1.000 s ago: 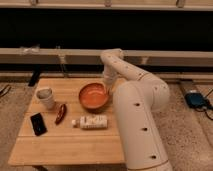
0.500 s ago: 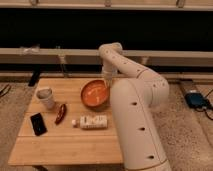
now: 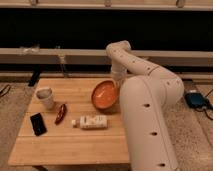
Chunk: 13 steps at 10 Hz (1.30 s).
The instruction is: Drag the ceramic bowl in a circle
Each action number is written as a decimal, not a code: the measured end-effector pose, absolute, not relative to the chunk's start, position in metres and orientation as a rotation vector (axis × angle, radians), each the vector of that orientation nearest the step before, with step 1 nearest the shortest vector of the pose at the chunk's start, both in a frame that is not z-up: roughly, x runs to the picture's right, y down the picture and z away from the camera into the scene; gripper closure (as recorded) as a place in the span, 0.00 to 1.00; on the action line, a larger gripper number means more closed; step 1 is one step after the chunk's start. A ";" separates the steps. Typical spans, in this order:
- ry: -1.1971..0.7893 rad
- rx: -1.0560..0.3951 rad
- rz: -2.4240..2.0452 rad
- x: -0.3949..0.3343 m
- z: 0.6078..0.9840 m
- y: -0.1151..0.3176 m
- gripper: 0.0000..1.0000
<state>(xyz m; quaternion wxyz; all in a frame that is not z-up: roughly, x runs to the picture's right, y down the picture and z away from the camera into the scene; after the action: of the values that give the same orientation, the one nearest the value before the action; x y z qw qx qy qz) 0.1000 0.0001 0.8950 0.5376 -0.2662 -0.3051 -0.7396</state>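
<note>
The ceramic bowl [image 3: 104,94] is orange-red with a darker rim. It sits on the wooden table [image 3: 70,145] at the right of the middle and looks tipped, with its inside facing left. My white arm reaches over from the right and bends down to the bowl's far right rim. My gripper [image 3: 118,83] is at that rim, mostly hidden by the arm's wrist.
A pale cup [image 3: 45,97] stands at the table's left. A red chili pepper [image 3: 61,113], a black phone [image 3: 37,123] and a white bottle lying on its side [image 3: 90,121] lie in front of the bowl. A dark wall with a ledge runs behind.
The arm's upper bend has swung right and up. The bowl has shifted slightly with it and now looks more tipped up.
</note>
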 end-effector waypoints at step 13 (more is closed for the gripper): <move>-1.030 -0.509 -2.090 -0.100 0.913 -0.002 1.00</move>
<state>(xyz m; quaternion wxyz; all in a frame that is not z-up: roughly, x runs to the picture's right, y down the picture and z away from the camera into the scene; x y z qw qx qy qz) -0.0996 -0.0022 0.9129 0.3695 -0.1983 -0.4014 -0.8142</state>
